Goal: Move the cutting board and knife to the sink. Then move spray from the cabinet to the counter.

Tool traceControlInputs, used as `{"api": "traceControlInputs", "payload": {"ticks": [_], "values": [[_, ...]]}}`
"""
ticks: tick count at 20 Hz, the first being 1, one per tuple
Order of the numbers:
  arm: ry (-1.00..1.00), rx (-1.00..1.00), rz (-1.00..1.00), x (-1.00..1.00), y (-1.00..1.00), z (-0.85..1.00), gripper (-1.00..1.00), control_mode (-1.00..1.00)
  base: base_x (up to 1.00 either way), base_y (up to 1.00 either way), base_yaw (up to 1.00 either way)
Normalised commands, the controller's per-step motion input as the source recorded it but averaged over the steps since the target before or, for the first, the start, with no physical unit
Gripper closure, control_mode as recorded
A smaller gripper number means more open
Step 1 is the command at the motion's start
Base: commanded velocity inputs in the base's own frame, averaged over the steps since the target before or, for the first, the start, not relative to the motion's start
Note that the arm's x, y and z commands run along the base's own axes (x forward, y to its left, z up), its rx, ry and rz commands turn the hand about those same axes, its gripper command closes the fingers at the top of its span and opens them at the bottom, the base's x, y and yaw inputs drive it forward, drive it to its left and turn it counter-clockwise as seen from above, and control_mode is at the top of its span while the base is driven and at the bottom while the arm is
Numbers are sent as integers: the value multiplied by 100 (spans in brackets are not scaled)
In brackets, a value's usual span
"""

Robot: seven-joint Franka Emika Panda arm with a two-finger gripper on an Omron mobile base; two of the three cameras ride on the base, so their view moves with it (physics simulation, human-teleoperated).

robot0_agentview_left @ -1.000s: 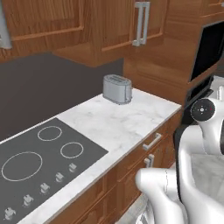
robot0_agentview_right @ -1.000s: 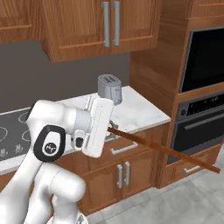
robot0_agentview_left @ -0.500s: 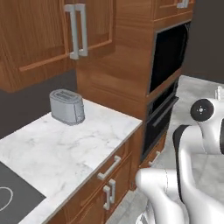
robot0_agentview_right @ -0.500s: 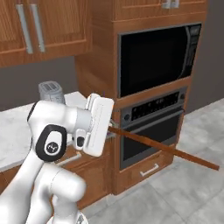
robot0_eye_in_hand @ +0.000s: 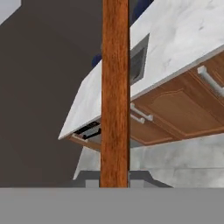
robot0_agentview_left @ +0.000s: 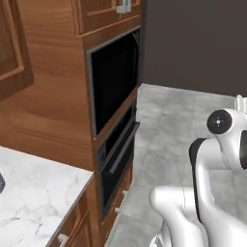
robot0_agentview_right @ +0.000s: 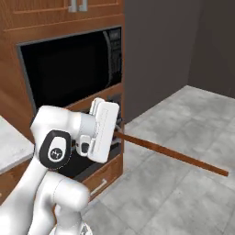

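held: rectangular wooden cutting board [robot0_agentview_right: 170,154], seen edge-on, juts level from the gripper [robot0_agentview_right: 117,133] over the grey floor [robot0_agentview_right: 183,193] | claw: jaws clamped on the board's near end | why: likely carried toward the sink | around: black built-in wall oven [robot0_agentview_right: 69,73] in wooden housing just beside; white marble-look counter [robot0_agentview_left: 34,193] nearby | obstruction: long board could clip the oven.
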Motion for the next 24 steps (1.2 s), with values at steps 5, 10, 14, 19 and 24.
{"api": "traceControlInputs", "payload": {"ticks": [5, 10, 14, 19, 24], "values": [[0, 0, 0, 0, 0, 0, 100, 100, 60, -84, -55], [0, 0, 0, 0, 0, 0, 100, 100, 62, -46, -56], [0, 0, 0, 0, 0, 0, 100, 100, 82, -2, -56], [0, 0, 0, 0, 0, 0, 100, 100, 99, 26, -60], [0, 0, 0, 0, 0, 0, 100, 100, 100, 80, -65]]}}
